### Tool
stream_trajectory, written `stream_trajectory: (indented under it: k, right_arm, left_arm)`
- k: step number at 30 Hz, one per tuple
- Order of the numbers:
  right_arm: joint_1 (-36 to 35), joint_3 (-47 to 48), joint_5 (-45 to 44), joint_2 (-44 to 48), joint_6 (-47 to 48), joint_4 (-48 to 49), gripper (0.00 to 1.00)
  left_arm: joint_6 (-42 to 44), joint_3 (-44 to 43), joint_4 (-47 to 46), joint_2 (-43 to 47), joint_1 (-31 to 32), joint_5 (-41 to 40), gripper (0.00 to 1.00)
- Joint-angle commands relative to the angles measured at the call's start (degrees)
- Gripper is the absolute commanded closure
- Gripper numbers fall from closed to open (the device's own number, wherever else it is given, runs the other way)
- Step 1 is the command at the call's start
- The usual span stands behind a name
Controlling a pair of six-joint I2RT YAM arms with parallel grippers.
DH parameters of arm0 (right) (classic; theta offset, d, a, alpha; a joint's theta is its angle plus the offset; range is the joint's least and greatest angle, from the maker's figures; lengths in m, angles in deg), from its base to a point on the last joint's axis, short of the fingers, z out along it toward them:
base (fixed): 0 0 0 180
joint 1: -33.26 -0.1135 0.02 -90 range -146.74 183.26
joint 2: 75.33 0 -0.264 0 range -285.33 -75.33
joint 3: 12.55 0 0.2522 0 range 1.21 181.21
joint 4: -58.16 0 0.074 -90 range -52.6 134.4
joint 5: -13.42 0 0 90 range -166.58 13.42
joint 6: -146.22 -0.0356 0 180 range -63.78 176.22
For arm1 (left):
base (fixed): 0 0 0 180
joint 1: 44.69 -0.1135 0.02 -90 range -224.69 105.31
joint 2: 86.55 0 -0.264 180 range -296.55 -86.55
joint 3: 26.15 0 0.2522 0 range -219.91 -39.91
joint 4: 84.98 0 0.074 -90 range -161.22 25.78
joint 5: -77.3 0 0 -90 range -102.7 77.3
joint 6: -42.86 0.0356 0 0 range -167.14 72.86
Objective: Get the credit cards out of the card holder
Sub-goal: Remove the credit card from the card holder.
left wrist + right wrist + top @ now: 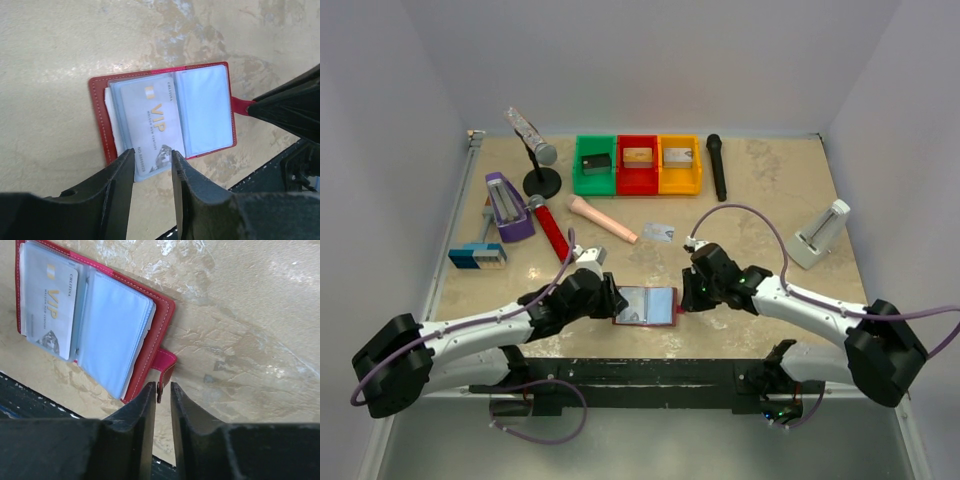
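Note:
The dark red card holder (645,305) lies open on the table between my two grippers. Its pale blue clear pockets face up, and a pale grey "VIP" credit card (152,125) sits in the left pocket, also visible in the right wrist view (52,315). My left gripper (613,300) is open, with its fingertips (153,160) either side of that card's near end. My right gripper (682,297) is closed to a narrow gap (162,390) around the holder's raised red tab (166,365). One loose pale card (659,232) lies on the table behind the holder.
Green (594,165), red (638,165) and yellow (680,165) bins stand at the back. Nearby are a black microphone (717,167), a red microphone (550,228), a mic stand (541,160), a purple device (506,207), a pink cylinder (603,219) and a white stand (818,234). The black table edge (650,375) is close in front of the holder.

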Motion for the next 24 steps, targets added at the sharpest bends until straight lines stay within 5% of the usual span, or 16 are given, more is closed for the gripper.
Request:
stream_trajectory:
  k: [1, 8, 13, 17, 21, 24]
  right_arm:
    - [-0.1, 1.2, -3.2, 3.8, 1.3, -3.5, 0.73]
    - [-0.2, 3.6, -4.8, 11.9, 2.4, -8.4, 0.66]
    - [-0.2, 1.9, 9.4, 17.0, 2.9, 3.4, 0.69]
    - [-0.2, 0.3, 20.7, 11.5, -1.9, 16.5, 0.75]
    - [0.1, -4.3, 22.5, 2.9, -7.6, 30.1, 0.78]
    - [0.6, -7.7, 22.2, -2.0, -10.7, 35.6, 0.82]
  left_arm:
    - [-1.7, 1.0, 4.8, 2.5, 0.2, -4.6, 0.60]
    - [-1.6, 1.9, 7.8, 9.0, 0.1, -7.5, 0.60]
    - [1.2, 4.7, -3.7, 15.8, -0.2, -5.0, 0.62]
    - [1.8, 7.7, -16.6, 14.2, -0.7, -1.0, 0.77]
    - [1.3, 7.2, -21.5, 7.1, -0.8, 1.9, 0.98]
    - [-0.2, 7.4, -22.7, 2.6, -1.0, 1.6, 1.00]
